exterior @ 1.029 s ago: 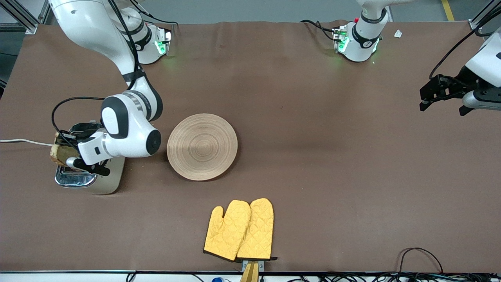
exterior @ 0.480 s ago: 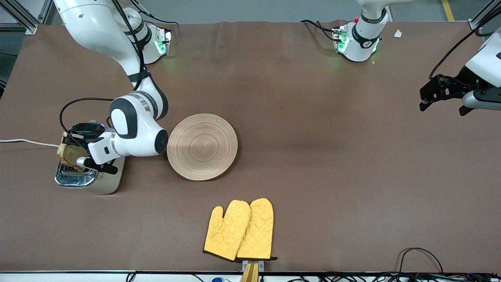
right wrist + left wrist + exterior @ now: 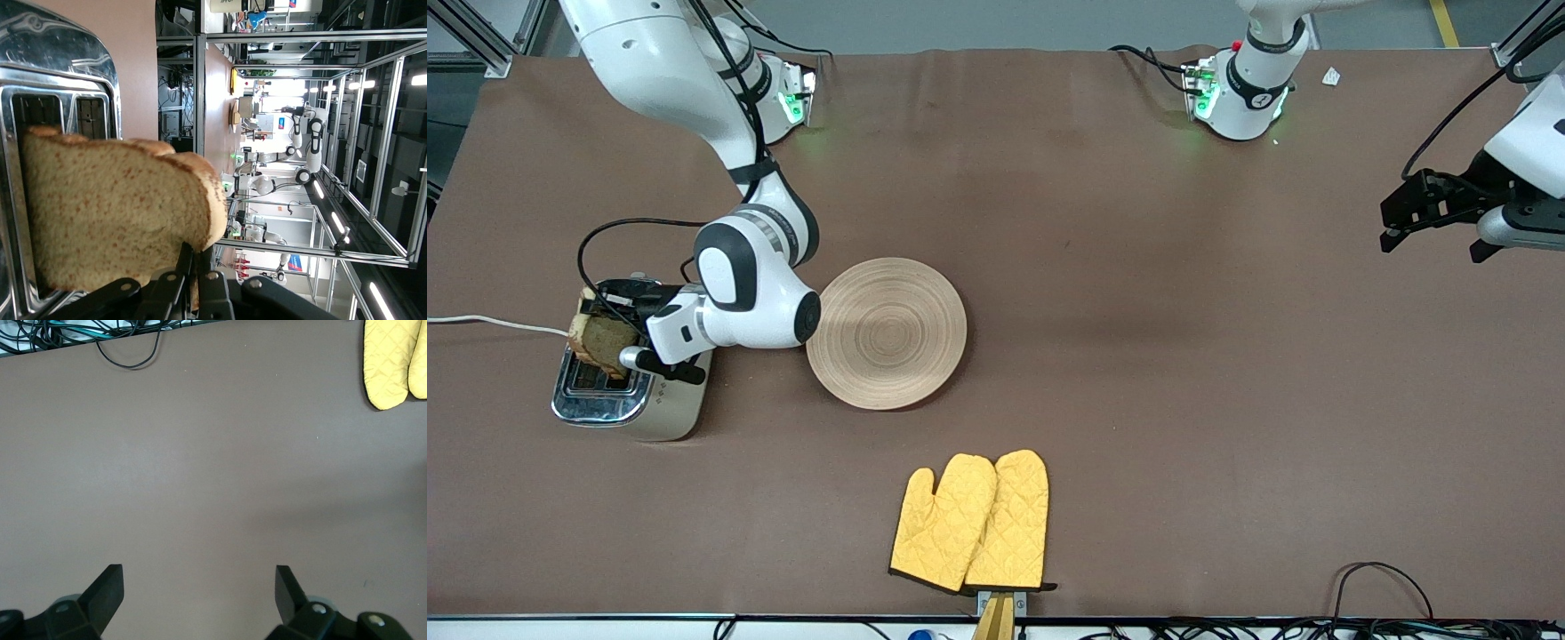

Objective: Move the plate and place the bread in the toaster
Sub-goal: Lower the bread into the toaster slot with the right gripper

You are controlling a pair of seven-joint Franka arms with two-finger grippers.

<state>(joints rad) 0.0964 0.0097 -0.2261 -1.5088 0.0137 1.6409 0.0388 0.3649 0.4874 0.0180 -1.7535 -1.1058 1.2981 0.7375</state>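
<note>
The toaster (image 3: 605,404) stands near the right arm's end of the table, its chrome top with two slots also showing in the right wrist view (image 3: 60,100). My right gripper (image 3: 618,333) is shut on the bread (image 3: 600,342), a speckled tan slice held upright just over the toaster's slots; the slice fills the lower left of the right wrist view (image 3: 113,213). The round wooden plate (image 3: 887,333) lies flat on the table beside the toaster, toward the table's middle. My left gripper (image 3: 1405,218) is open and empty, waiting over the table at the left arm's end; its own view (image 3: 199,587) shows mostly bare cloth.
A pair of yellow oven mitts (image 3: 971,524) lies near the front camera's edge, nearer than the plate, and shows in the left wrist view (image 3: 395,360). A white cord (image 3: 480,322) runs from the toaster off the table's end. Brown cloth (image 3: 1183,400) covers the table.
My right gripper has carried the bread a little toward the plate's side, bringing it over the toaster's slots. The left arm has not moved.
</note>
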